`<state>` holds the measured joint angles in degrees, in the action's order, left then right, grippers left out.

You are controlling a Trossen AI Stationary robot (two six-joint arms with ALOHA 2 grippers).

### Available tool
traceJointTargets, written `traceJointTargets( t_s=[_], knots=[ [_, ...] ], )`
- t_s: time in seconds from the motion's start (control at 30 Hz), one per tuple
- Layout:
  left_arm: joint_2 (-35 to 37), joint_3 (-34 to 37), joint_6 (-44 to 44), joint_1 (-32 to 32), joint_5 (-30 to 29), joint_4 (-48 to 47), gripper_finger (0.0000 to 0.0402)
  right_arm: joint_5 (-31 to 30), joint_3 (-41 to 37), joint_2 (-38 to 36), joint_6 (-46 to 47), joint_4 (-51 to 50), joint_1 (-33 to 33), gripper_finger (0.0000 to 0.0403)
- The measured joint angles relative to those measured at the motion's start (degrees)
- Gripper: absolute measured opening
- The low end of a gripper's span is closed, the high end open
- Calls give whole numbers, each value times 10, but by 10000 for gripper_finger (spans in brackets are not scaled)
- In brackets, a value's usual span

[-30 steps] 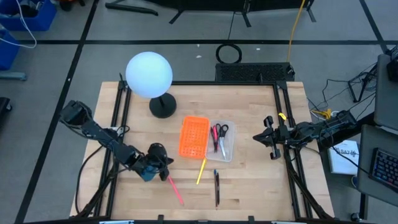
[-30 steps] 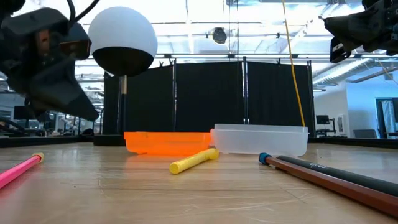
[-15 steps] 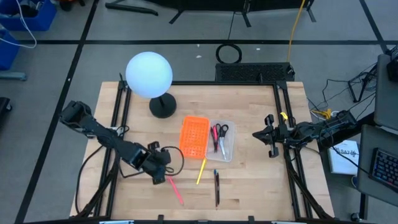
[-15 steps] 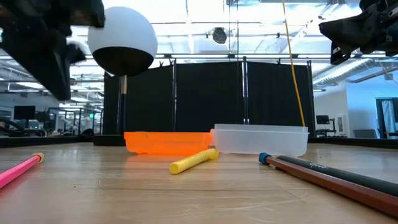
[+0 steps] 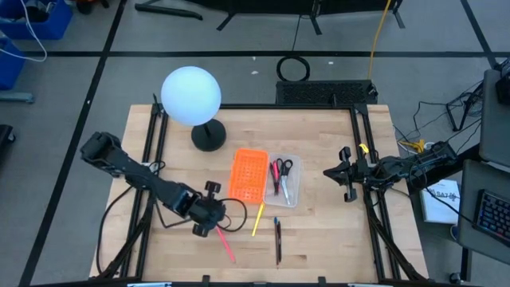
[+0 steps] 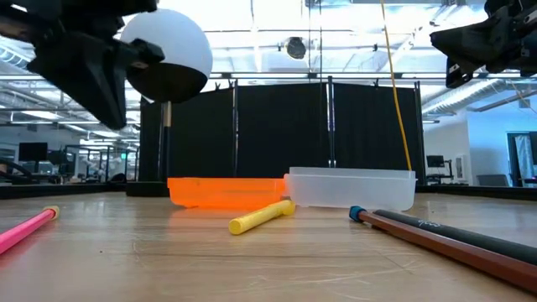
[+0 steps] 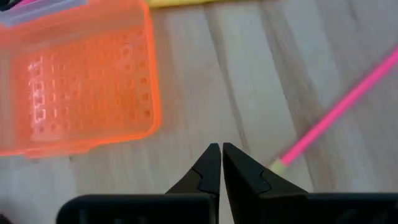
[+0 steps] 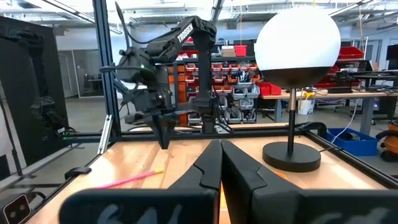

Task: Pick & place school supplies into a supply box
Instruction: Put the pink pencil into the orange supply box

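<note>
1. Wooden tabletop (image 5: pixel 319 239) seen from above, ringed by black rails. Low and left of centre, the left gripper (image 5: pixel 212 229) hovers at the upper end of a pink pen (image 5: pixel 225 247). At centre, the clear supply box (image 5: pixel 293 191) holds scissors (image 5: pixel 280 169) and pens, touching an orange tray (image 5: pixel 248 174) on its left. Below lie a yellow pen (image 5: pixel 258 219) and a black pen (image 5: pixel 277 240). At right the right gripper (image 5: pixel 344 177) waits.

2. Table-level view: the pink pen (image 6: pixel 25 229) lies low left, the yellow pen (image 6: pixel 261 216) at centre before the orange tray (image 6: pixel 225 191) and supply box (image 6: pixel 352 188). The left arm is high at upper left.

3. Left wrist view: the fingers (image 7: pixel 205 167) stand almost pressed together, holding nothing, with the pink pen (image 7: pixel 336 112) just beside them.

4. Right wrist view: the fingers (image 8: pixel 208 167) are pressed together and empty.

5. The pen looks light, stiff, smooth and likely to roll; gripping across its middle seems safest.
</note>
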<state>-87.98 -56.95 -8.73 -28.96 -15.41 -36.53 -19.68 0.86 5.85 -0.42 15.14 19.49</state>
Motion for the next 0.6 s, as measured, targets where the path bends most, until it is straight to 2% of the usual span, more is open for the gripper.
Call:
traceJointTargets(
  t_s=[0.17,0.33,0.6],
  knots=[
    [-44,-4,-28,5,9,13,66,0,0,2,19,-1,0,0],
    [-114,-26,76,-37,64,-1,117,0,0,5,46,-6,0,0],
    [-169,-142,214,-77,29,-99,172,2,0,7,73,-12,0,0]
  ],
)
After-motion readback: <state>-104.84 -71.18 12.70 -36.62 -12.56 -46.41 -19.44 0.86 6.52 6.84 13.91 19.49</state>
